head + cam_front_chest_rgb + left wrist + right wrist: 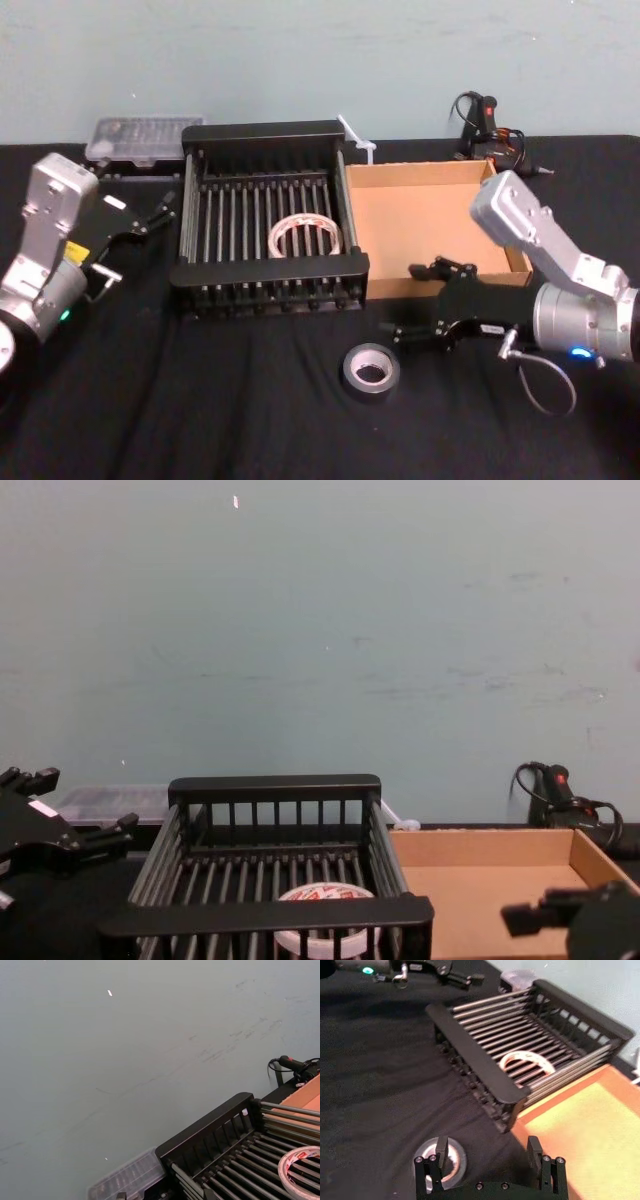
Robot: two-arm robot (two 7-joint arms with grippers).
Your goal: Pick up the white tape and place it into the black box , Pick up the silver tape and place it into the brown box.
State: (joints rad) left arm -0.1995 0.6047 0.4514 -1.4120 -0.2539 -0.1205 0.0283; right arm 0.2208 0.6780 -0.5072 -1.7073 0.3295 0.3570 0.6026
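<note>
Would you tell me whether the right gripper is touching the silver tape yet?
Apart. The head view shows the right gripper, fingers open, just right of the silver tape, with black cloth between them.

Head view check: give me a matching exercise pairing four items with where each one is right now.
Items:
1. white tape
2. silver tape
3. right end effector
4. left end effector

Places:
A. on the black cloth in front of both boxes
B. open, beside the black box's left wall
C. lying inside the black box
D. open, low over the cloth, just right of the silver roll, in front of the brown box

Pairs: 1-C, 2-A, 3-D, 4-B
</note>
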